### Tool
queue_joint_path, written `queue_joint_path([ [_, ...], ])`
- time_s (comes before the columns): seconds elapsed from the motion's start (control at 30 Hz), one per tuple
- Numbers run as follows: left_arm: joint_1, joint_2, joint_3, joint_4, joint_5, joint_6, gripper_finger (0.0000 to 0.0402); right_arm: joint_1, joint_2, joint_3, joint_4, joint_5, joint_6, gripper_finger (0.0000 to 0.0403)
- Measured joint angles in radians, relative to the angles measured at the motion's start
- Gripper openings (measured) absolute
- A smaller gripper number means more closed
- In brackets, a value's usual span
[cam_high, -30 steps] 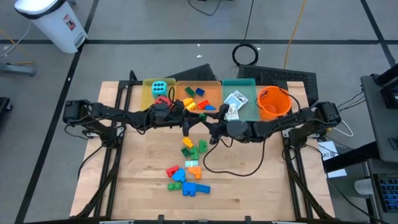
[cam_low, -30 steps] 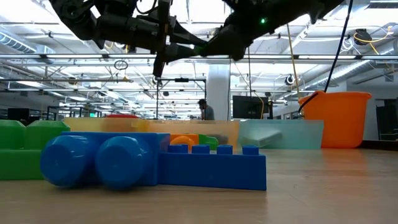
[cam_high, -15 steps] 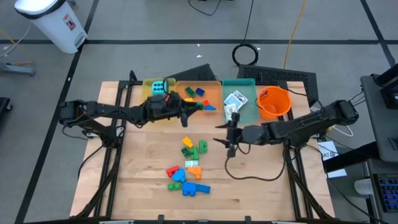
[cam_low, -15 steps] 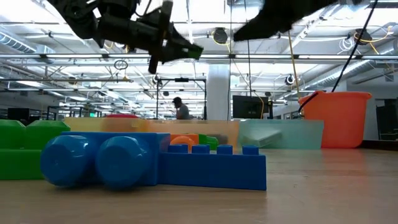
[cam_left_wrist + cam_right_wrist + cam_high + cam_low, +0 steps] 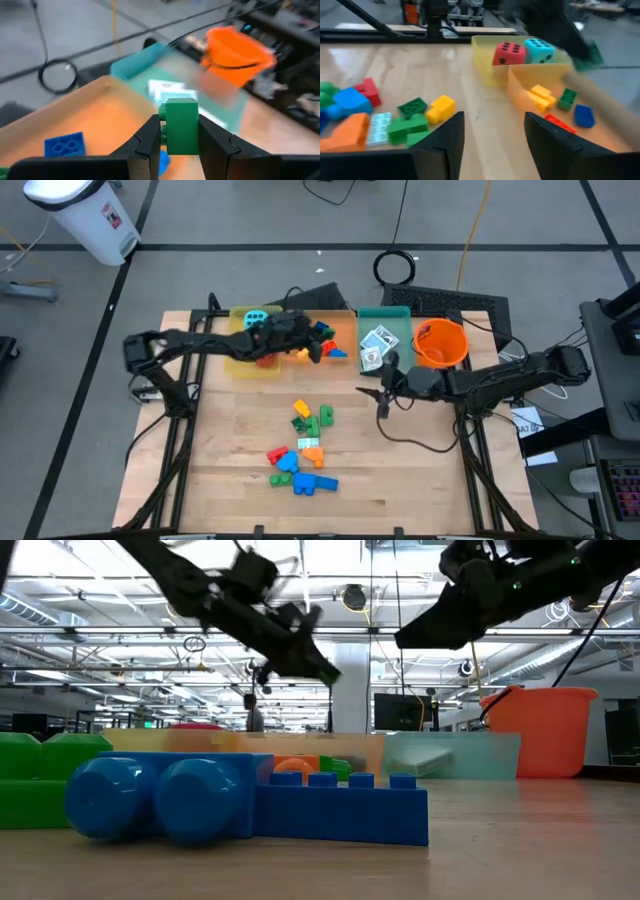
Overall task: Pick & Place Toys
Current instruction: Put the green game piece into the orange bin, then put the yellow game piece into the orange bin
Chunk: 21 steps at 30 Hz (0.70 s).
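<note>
While over orange tray (image 5: 90,112), left end effector (image 5: 181,142) (clamping green brick (image 5: 181,125)).

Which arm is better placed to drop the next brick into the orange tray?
The left. Its tool is shut on a green brick over the orange tray. The right tool is open and empty over bare table, apart from the loose bricks.
</note>
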<state>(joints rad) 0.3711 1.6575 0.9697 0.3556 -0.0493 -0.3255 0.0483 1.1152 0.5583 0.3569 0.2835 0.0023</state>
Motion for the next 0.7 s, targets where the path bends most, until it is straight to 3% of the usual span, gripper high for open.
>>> queue_joint_path([
  [0.17,0.029,0.185,0.149,-0.066,0.023,-0.018,0.0099,-0.034,0.003,0.000,-0.012,-0.058,0.013,0.0169],
  [0.37,0.061,0.313,0.274,-0.205,0.022,-0.055,0.0101,-0.033,0.003,0.000,-0.012,-0.080,0.013,0.0167],
  [0.57,0.060,0.331,0.291,-0.203,0.044,-0.068,0.0213,-0.034,0.003,0.000,-0.028,-0.078,0.013,0.0167],
  [0.7,0.067,0.290,0.291,-0.225,0.113,0.019,0.0278,-0.034,0.003,0.000,-0.029,-0.079,0.013,0.0165],
])
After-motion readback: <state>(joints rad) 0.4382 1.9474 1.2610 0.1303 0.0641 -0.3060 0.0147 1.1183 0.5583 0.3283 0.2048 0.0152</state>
